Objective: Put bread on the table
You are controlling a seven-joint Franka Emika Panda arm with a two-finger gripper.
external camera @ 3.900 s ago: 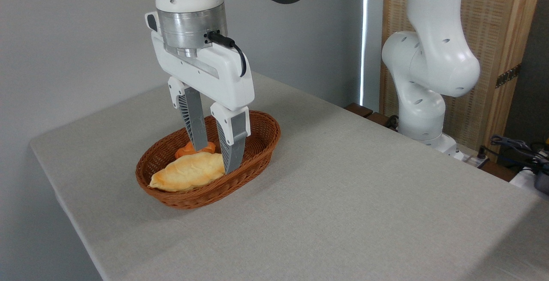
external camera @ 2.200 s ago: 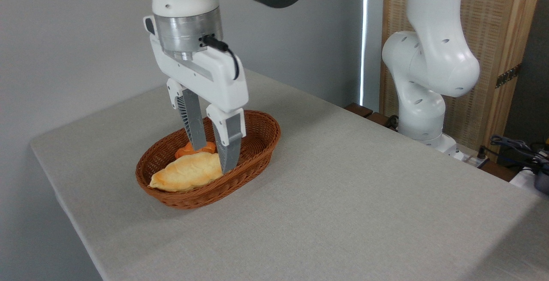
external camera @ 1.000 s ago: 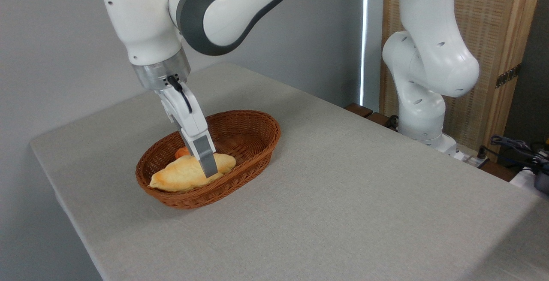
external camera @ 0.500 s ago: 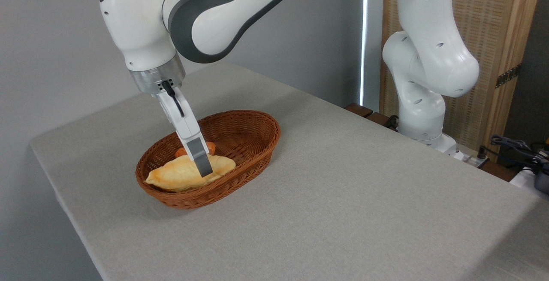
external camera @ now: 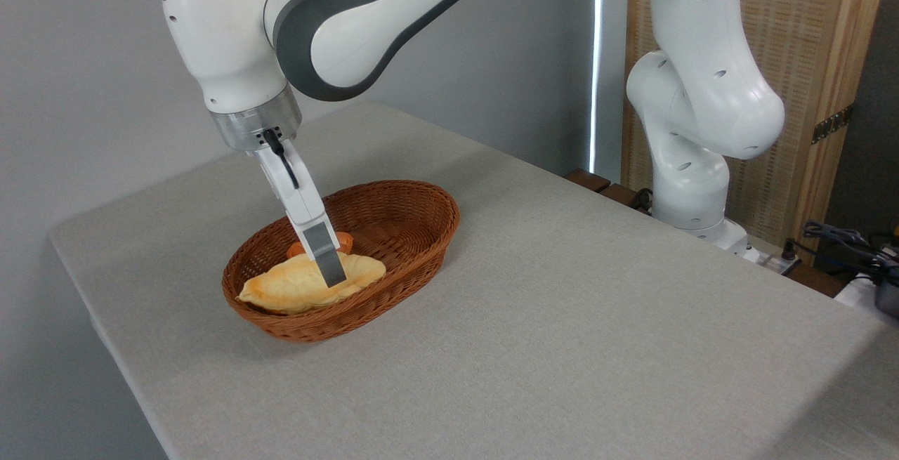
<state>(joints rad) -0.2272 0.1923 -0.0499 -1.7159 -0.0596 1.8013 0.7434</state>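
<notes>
The bread is two pieces in a brown wicker basket (external camera: 421, 232) on the grey-beige table (external camera: 562, 319). The long golden loaf (external camera: 284, 289) lies lengthwise in the basket's near left half. A bit of the orange bun (external camera: 343, 239) shows behind it. My gripper (external camera: 335, 279) reaches down into the basket, tilted and seen edge-on. Its near grey finger (external camera: 317, 249) crosses the front of the loaf's right half and hides the far finger. The fingers straddle the loaf and are open. The loaf rests in the basket.
The white base column of the arm (external camera: 692, 137) stands beyond the table's far right edge. Cables and gear (external camera: 850, 242) lie at the right, in front of a wooden screen (external camera: 808, 60). The table's left edge is close to the basket.
The wrist swung left and turned, so the gripper went from face-on at the loaf's right end to edge-on across it. The loaf's left tip shifted slightly. Over the last half second the gripper edged up.
</notes>
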